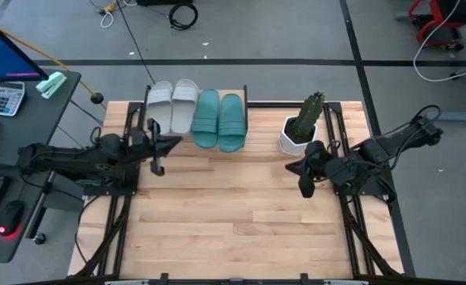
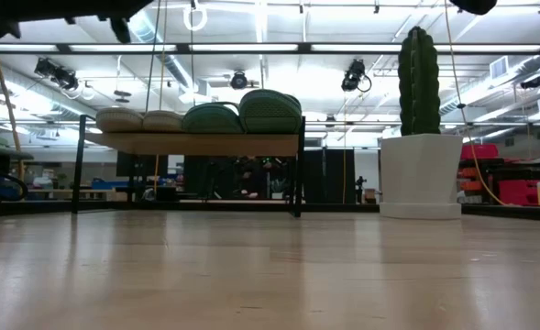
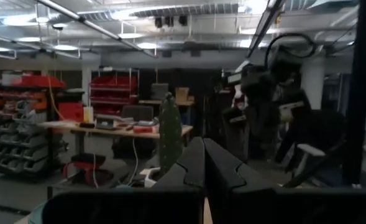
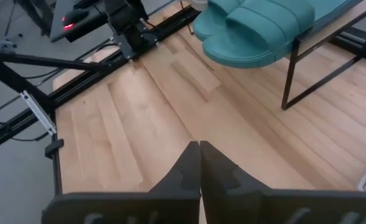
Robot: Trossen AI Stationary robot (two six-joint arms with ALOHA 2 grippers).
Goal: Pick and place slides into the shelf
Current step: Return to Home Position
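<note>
Slides (image 1: 206,119), two grey, two teal, side by side atop shelf (image 2: 201,144). Left gripper (image 3: 203,143) closed tight, beside shelf. Right gripper (image 4: 199,144) closed tight, near potted cactus (image 1: 304,127).

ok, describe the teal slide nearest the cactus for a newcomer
On the wooden table, find the low shelf holding four slides in a row. It's the end teal slide, nearest the potted cactus; the other teal one has pale slides next to it.

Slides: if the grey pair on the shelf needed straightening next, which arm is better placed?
Probably left: the left tool sits near the grey pair; the right tool waits farther, by the cactus.
</note>
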